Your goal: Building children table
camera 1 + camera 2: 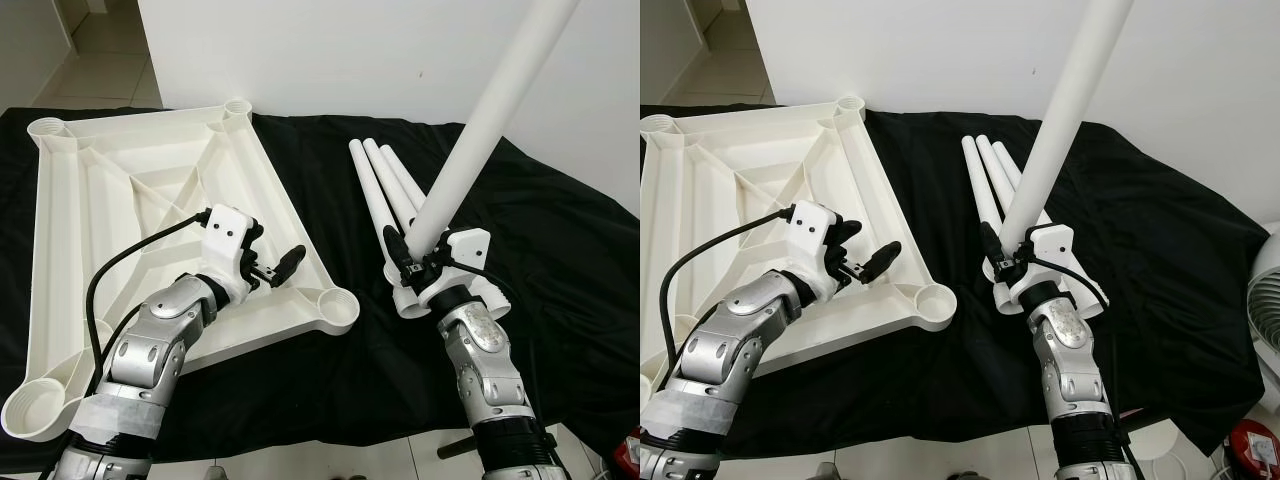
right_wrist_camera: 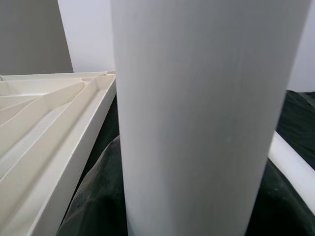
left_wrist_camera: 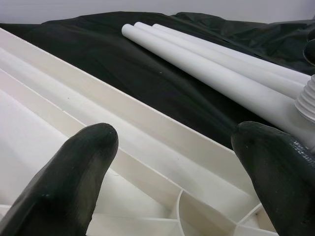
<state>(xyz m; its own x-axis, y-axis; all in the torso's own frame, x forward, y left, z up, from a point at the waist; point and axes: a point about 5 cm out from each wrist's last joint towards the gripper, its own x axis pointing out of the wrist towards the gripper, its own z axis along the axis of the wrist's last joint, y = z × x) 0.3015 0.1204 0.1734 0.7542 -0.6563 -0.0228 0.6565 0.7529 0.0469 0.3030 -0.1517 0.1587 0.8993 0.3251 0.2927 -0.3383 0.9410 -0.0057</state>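
The right gripper [image 1: 418, 262] is clenching a white table leg [image 1: 490, 125] near its lower end and is holding it tilted, its top leaning up and away toward the white wall [image 1: 400, 60]. Three more legs [image 1: 385, 190] are lying side by side on the black cloth [image 1: 560, 260] beneath it, their threaded ends pointing toward the cloth's near edge. To the robot's left, the white tabletop [image 1: 130, 210] is lying upside down, its ribbed underside facing up and a round socket at each corner. The left gripper [image 1: 270, 268] is hovering with its fingers [image 3: 69, 182] spread and holding nothing, just above the tabletop's right rim near the nearest socket [image 1: 335, 305].

The raised leg is long and gripped low, so it is likely acting as a lever against the fingers; a quick swing toward the socket could be letting it twist or slip in the grasp. Entering the socket at this tilt could be jamming the thread, and with the left gripper not pressing down, the tabletop could be sliding on the loose cloth.
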